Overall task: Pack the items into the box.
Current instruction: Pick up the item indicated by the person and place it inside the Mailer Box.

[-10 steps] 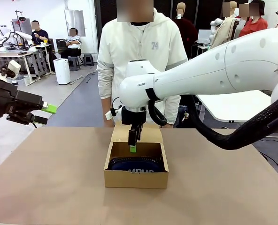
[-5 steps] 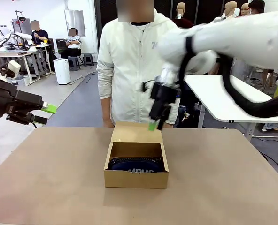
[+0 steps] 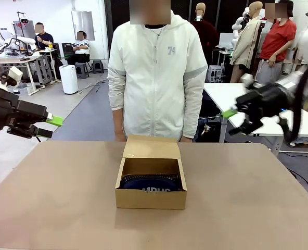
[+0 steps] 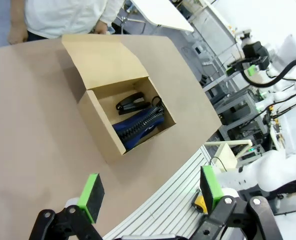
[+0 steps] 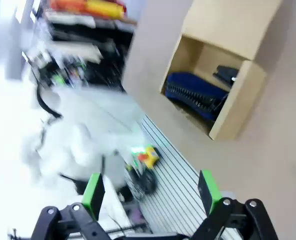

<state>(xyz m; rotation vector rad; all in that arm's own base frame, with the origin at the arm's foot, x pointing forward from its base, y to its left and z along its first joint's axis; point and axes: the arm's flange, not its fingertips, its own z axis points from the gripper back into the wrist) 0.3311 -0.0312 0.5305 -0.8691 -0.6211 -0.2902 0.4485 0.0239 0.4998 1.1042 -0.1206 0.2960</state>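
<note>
Front view, left hand (image 3: 50, 127): spread wide, green pads apart, pinching nothing; raised in the air by the left edge of the surface (image 3: 65, 198). Well to that hand's right and lower, at the surface's middle: small cardboard box (image 3: 150, 199), flap lid (image 3: 151, 148) folded back toward the person (image 3: 156, 78) in a white jacket at the far side. Inside, against the box's near wall: navy pencil pouch (image 3: 151, 183), white letters partly readable. Right hand (image 3: 232, 122): likewise spread and empty, raised high off to the right, fingertips pointing leftward; box well to its left and below.

Left wrist view, left hand (image 4: 150, 193): two pads wide apart, nothing gripped. Ahead of the fingertips and well apart from them: open box (image 4: 100, 125), pouch (image 4: 138, 125) lying along its length with zipper showing, black stapler (image 4: 130, 103) just beside the pouch on the side nearer the flap.

Right wrist view, blurred: right hand (image 5: 151, 191) spread, nothing between the pads. Far ahead and up to the right: box (image 5: 238, 107) with pouch (image 5: 193, 92) and stapler (image 5: 225, 75) both inside.
</note>
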